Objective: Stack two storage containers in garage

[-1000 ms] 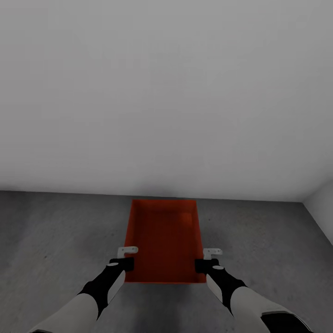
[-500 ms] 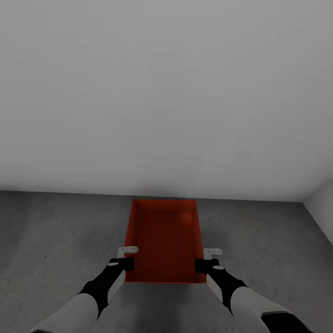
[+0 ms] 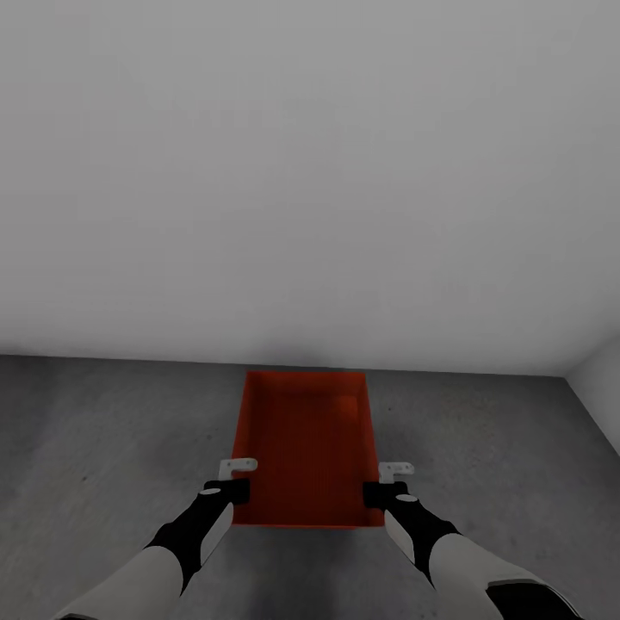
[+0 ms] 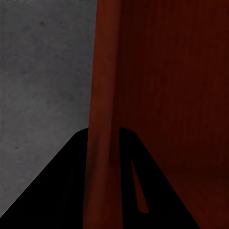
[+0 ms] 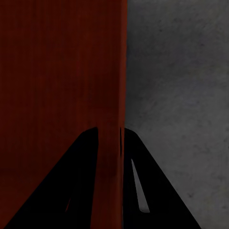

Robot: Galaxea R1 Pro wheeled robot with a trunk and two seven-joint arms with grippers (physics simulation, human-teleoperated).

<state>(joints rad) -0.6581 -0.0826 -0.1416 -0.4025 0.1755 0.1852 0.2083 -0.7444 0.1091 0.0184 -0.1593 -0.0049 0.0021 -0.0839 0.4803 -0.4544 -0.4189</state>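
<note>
Orange-red storage container (image 3: 307,449) at lower centre, over the garage floor (image 3: 103,430); left end effector (image 3: 232,484) and right end effector (image 3: 379,487) clamped on its side walls. Probably lowering next, kept level.

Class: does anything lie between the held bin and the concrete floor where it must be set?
Nothing visible does. The bin hangs between the left tool and right tool, each pinching a side wall, over bare floor near the wall.

An orange-red, shallow, open-top storage container (image 3: 306,448) sat upright and empty over the dark grey concrete floor (image 3: 103,430), its far end near the pale garage wall (image 3: 310,172)
</note>
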